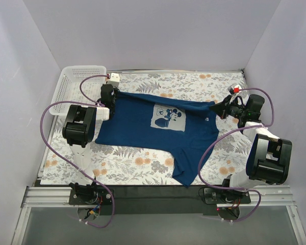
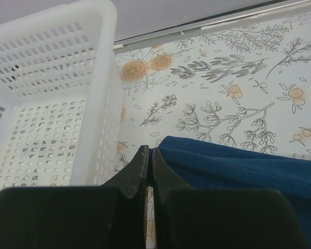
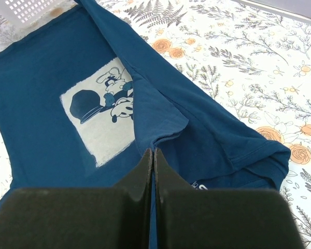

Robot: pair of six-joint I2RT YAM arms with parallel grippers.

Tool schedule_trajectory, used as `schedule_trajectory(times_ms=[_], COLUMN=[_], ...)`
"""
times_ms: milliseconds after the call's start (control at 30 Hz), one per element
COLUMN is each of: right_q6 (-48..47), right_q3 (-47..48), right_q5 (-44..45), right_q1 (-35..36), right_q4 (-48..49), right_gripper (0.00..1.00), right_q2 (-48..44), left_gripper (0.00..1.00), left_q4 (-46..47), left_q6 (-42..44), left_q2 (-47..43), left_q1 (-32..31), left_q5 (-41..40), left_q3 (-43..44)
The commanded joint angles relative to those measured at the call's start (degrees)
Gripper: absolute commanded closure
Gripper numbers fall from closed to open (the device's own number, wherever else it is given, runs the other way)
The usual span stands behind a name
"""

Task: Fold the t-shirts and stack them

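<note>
I am pinching the dark navy t-shirt [image 1: 143, 127] with both arms at once. My left fingers [image 2: 141, 167] are pressed together on a far-left edge of the cloth; in the left wrist view the blue fabric is running straight into the seam between the tips. My right fingers [image 3: 145, 168] are likewise closed on the cloth, gripping a raised fold at the shirt's right side, with creases fanning away from the pinch.

The t-shirt is lying across the middle of the floral counter [image 1: 143, 163], stretched between my two arms, its pale graphic [image 1: 169, 117] facing up. One part of it is trailing down toward the near edge of the counter, right of centre. On the right, a sleeve is bunching and folding over itself just beyond my right fingers.

The white lattice basket [image 1: 71, 87] is standing at the far left corner of the counter, just beside my left fingers, apart from the shirt.
</note>
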Motion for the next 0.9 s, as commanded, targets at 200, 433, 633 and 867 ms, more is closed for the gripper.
schedule_trajectory(times_ms=[200,433,633,867], right_q6=[-0.34,-0.51,-0.42,-0.51], right_q3=[0.31,0.13,0.31,0.66], right_q5=[0.63,0.81,0.72,1.60], right_q1=[-0.30,-0.39,-0.30,-0.39], right_q4=[1.35,0.99,0.64,0.20], right_gripper=[0.99,0.99,0.99,0.99], right_q2=[-0.37,-0.29,-0.29,0.33], left_gripper=[1.00,1.00,1.00,1.00], left_q4=[1.19,0.92,0.40,0.39], left_q6=[1.61,1.61,1.43,1.34], left_q2=[-3.53,-3.70,-3.97,-4.76], left_q1=[0.35,0.35,0.35,0.35], left_q5=[0.01,0.62,0.63,0.98], left_q3=[-1.22,-1.22,-1.05,-2.01])
